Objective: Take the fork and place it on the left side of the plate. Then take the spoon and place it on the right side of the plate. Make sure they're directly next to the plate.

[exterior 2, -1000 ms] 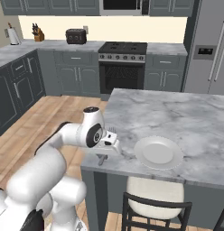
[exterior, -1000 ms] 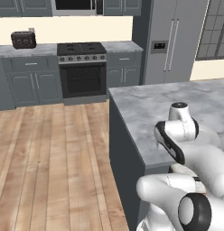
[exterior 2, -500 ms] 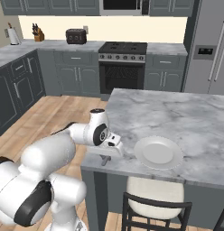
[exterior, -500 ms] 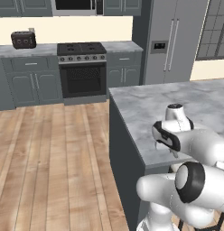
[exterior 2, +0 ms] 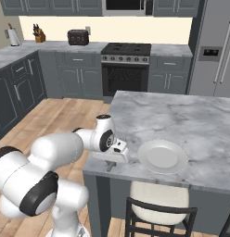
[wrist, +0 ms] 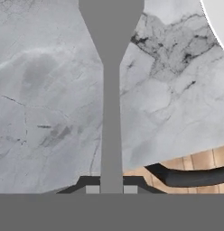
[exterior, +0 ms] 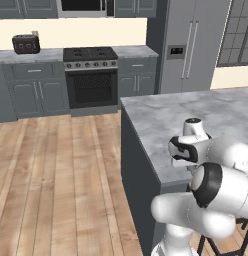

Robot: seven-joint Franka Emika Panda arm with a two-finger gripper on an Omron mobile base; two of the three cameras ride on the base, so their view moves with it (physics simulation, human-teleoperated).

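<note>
The grey fork [wrist: 111, 113] runs straight up from between my fingertips in the hand view, its slim handle widening to the head at the top. My gripper [wrist: 111, 189] is shut on the handle, low over the marble island counter [wrist: 46, 90] near its front edge. The rim of the pale plate [wrist: 220, 18] shows at the top right corner. In the right base view the gripper [exterior 2: 111, 163] hangs just left of the plate [exterior 2: 162, 156], a short gap apart. The spoon is out of view.
A chair [exterior 2: 158, 203] with a pale seat stands under the island's front edge below the plate. The island's left edge [exterior: 141, 150] drops to wood floor. A stove [exterior 2: 126, 65] and a fridge [exterior: 191, 45] line the far wall.
My hand with the fork has shifted a little to the right along the counter's front edge, toward the plate. The arm's elbow has swung round. The plate has not moved.
</note>
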